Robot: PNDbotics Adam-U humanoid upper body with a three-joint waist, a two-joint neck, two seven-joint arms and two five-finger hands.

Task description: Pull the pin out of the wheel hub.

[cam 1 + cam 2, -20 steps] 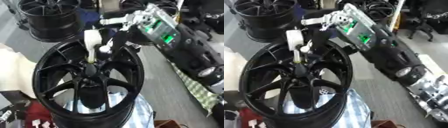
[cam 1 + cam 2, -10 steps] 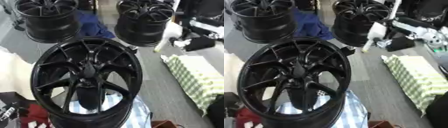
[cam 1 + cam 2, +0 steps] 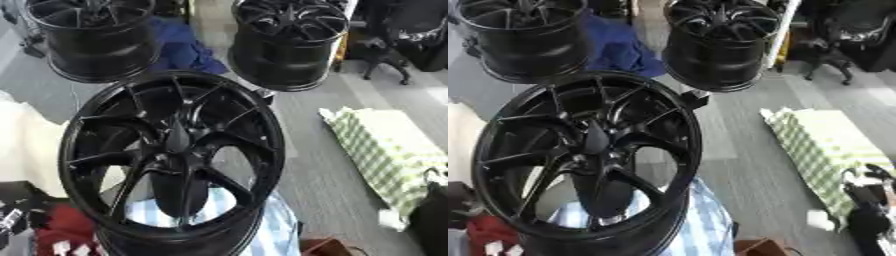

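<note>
The big black wheel hub [image 3: 175, 155] stands in front of me, tilted, spokes facing up. Its centre bore [image 3: 175, 150] is dark, and no pin shows in it. At the lower right edge part of my right hand [image 3: 864, 205] shows as a dark shape low over the floor. A small white piece [image 3: 819, 219] lies right beside it, and whether the hand holds it I cannot tell. My left hand shows at the lower left edge.
Two more black wheels [image 3: 96, 35] [image 3: 289, 40] stand at the back with a blue cloth [image 3: 184, 50] between them. A green-and-white checked pad [image 3: 385, 155] lies at the right. A striped cloth [image 3: 271, 225] lies under the front wheel, with red items [image 3: 61, 235] at lower left.
My right arm, which held a white pin over the hub's centre, has swung off to the right and down to the lower right corner. The hub's centre now shows no pin. The camera hardly shifted.
</note>
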